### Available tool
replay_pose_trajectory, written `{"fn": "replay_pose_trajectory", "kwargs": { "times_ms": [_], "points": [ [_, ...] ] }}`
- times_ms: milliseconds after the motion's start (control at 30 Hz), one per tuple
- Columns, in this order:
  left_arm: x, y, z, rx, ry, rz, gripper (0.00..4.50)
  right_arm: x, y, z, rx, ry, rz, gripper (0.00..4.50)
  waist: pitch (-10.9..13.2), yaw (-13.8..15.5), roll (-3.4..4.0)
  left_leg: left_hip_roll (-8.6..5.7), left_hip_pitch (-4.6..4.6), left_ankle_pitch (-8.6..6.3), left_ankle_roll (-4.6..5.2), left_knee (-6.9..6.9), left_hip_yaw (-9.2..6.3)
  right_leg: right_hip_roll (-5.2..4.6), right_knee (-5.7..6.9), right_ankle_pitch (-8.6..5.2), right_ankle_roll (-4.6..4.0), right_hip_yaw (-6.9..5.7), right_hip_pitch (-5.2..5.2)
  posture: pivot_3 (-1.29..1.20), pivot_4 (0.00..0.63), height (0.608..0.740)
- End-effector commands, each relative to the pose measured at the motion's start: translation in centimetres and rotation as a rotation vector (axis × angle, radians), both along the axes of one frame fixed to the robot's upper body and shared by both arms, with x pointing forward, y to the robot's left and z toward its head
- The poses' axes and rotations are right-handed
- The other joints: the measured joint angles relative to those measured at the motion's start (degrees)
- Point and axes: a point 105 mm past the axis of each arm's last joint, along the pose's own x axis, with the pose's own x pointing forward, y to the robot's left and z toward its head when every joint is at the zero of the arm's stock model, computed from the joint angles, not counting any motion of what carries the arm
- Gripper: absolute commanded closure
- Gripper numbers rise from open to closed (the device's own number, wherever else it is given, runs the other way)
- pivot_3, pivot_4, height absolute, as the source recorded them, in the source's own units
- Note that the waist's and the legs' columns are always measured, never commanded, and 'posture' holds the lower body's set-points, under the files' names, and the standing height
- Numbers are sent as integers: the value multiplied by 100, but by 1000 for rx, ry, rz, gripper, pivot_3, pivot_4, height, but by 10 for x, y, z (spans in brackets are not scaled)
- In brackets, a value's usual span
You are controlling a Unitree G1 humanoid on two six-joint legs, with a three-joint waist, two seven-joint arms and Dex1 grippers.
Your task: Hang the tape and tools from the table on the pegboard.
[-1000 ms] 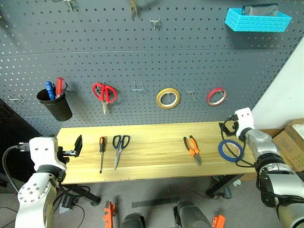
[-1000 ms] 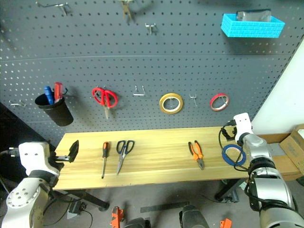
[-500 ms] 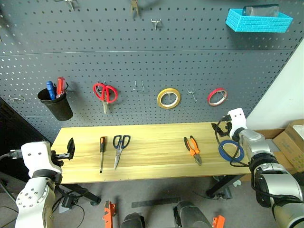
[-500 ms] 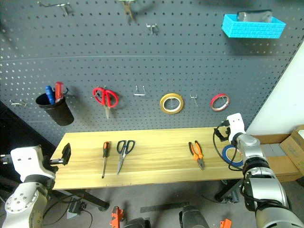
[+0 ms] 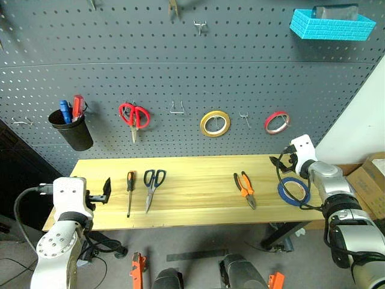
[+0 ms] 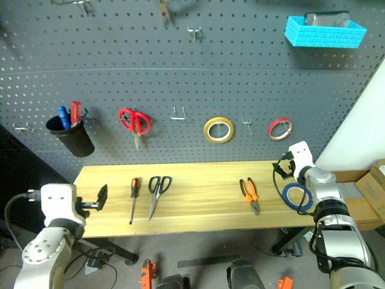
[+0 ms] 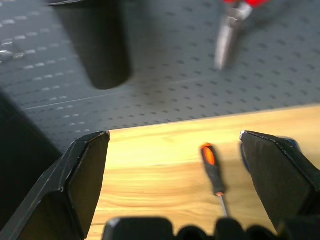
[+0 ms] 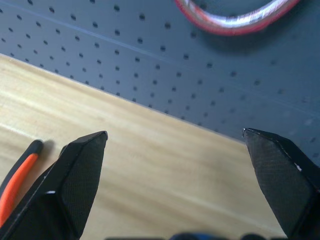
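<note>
On the light wood table (image 5: 192, 198) lie the orange-and-black screwdriver (image 5: 129, 191), the dark-handled scissors (image 5: 151, 184), the orange-handled pliers (image 5: 243, 189) and the blue tape (image 5: 293, 191). Behind them rises the dark grey pegboard (image 5: 180, 72). My left gripper (image 5: 107, 190) hovers open at the table's left end, a short way left of the screwdriver (image 7: 212, 167), which shows between its fingers (image 7: 75, 180). At the right end my right gripper (image 5: 281, 161) is open above the table, just behind the blue tape, pointing toward the pegboard; a pliers handle (image 8: 17, 175) shows beside it.
On the pegboard hang a black cup (image 5: 72, 131) with red and blue screwdrivers, red scissors (image 5: 133, 116), a yellow roll (image 5: 214, 123), a red roll (image 5: 276, 122) and a blue basket (image 5: 332, 24). Bare hooks (image 5: 175, 109) sit between them. Cardboard boxes (image 5: 368, 180) stand at the right.
My left gripper drew out to the left, then swung back right toward the screwdriver. The right gripper has stayed almost where it was. Both remain open.
</note>
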Motion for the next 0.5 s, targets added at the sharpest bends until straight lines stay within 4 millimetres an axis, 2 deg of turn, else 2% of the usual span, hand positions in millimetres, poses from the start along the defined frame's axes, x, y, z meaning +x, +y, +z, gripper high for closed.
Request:
{"fn": "replay_pose_trajectory", "kwargs": {
  "times_ms": [33,100,200,300,333,500],
  "points": [
    [12,-49,20,32,-29,-237,0,-1,-2,13,27,-9,-37,33,86,-3,5,-1,-2,-1,0,12,0,0,2,0,1,2,2,-186,205,740],
    [22,-85,27,29,-26,-411,0,-3,-14,11,11,34,-116,33,198,-6,14,-1,-9,-1,-1,19,-1,0,3,1,2,3,0,-206,229,740],
    [28,-111,35,15,-24,-554,0,-7,-25,9,6,89,-189,33,335,-24,21,-3,-29,-1,0,40,-1,1,4,6,9,5,-8,-222,250,740],
    [31,-139,43,-17,-15,-723,0,-14,-24,2,-4,161,-181,33,419,-100,30,-4,-77,-12,14,50,4,0,4,15,26,12,-54,-240,273,740],
    [30,-148,44,-31,-8,-787,0,-15,-25,-1,-11,181,-182,33,458,-116,30,-3,-104,-13,17,59,0,3,6,34,56,8,-75,-240,273,740],
    [30,-168,43,-81,67,-976,0,-20,-34,-17,-31,272,-257,33,643,-233,24,-3,-123,-18,25,64,4,4,0,36,60,14,-89,-265,315,740]
  ]
}}
